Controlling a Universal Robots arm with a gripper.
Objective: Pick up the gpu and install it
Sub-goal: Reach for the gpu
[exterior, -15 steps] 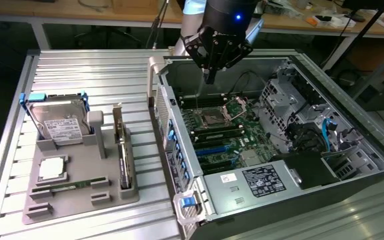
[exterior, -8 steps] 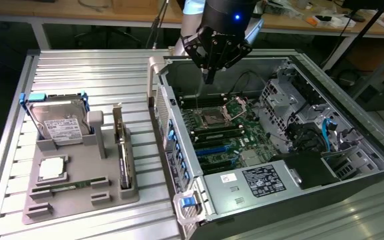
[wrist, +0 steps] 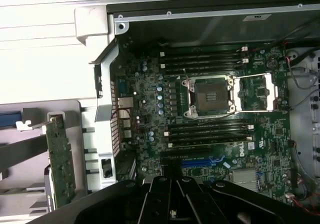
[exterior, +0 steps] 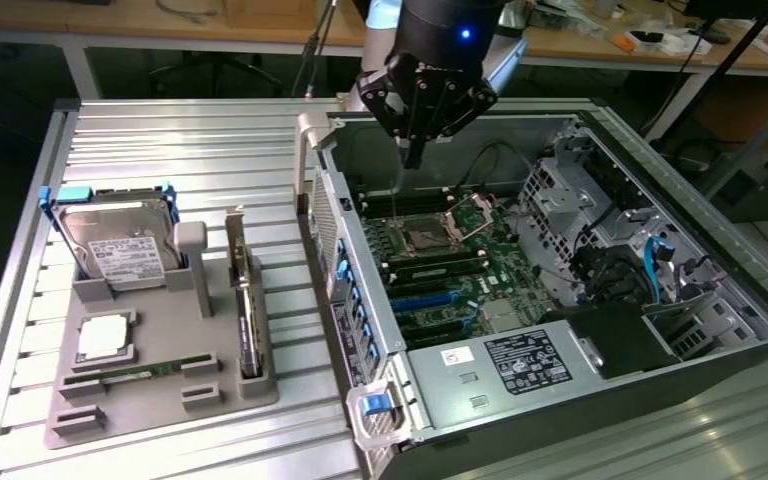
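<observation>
- Claw [exterior: 414, 150] is shut, empty, above the open case [exterior: 337, 215]; the gpu [exterior: 241, 290] stands on edge in the grey holder [exterior: 144, 395] on the table [exterior: 157, 150].
- Reaching it shut could knock the thin card over.

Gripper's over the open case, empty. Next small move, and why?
Probably shift the gripper toward the exterior view's left, over the gpu: it hangs shut and empty above the motherboard, while the gpu stands upright in the gray holder beside the case.
</observation>
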